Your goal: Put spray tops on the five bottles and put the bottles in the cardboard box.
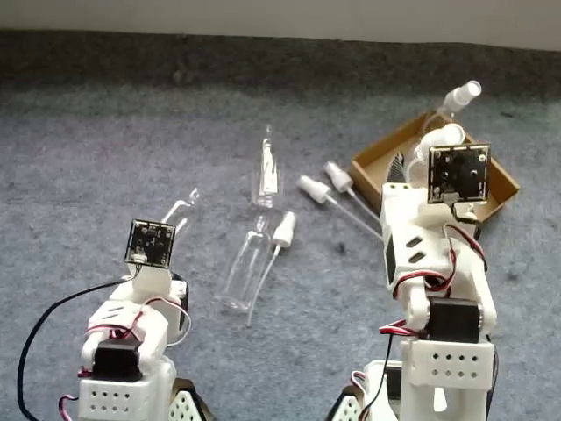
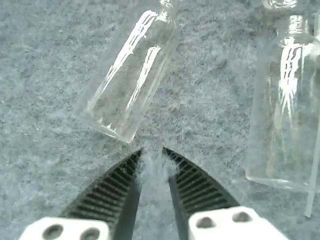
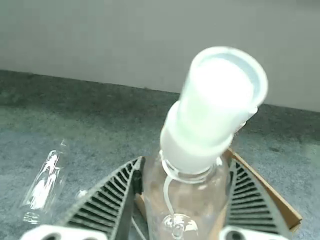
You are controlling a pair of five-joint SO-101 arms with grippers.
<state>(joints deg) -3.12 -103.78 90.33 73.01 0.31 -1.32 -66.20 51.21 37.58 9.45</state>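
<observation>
My right gripper [image 3: 185, 162] is shut on a clear bottle [image 3: 192, 205] fitted with a white spray top [image 3: 217, 100], and holds it above the cardboard box [image 1: 377, 167]. Another capped bottle [image 1: 463, 93] sticks out at the box's far side. My left gripper [image 2: 152, 151] hangs low over the carpet, open by a narrow gap with nothing in it, just behind the base of a bare lying bottle [image 2: 130, 75]. A second bare bottle [image 1: 245, 263] lies to its right with a spray top [image 1: 282, 230] and tube beside it. A third bare bottle [image 1: 266, 175] lies farther back.
Two loose spray tops [image 1: 311, 189] [image 1: 337, 175] with long tubes lie on the grey carpet between the middle bottles and the box. The carpet's dark far edge [image 1: 263, 53] runs along the back wall.
</observation>
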